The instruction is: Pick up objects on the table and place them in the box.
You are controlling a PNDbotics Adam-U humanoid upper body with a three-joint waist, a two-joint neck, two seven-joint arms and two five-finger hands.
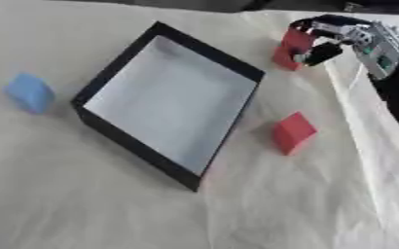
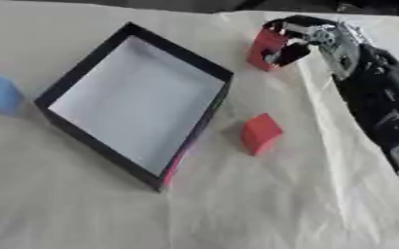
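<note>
A black box (image 1: 109, 73) with a pale inside lies tilted in the middle of the cloth-covered table. At the far right my right hand (image 1: 339, 36) has its fingers and thumb curled round a tall red block (image 1: 291, 48) just beyond the box's far right corner. A second red block (image 1: 293, 132) lies on the cloth to the right of the box. A blue block (image 1: 29, 92) rests to the left of the box. My left hand shows in neither view.
My right arm (image 2: 377, 97) runs along the right side of the table. Cream cloth with folds (image 1: 356, 121) covers the table. A dark edge lies along the far side.
</note>
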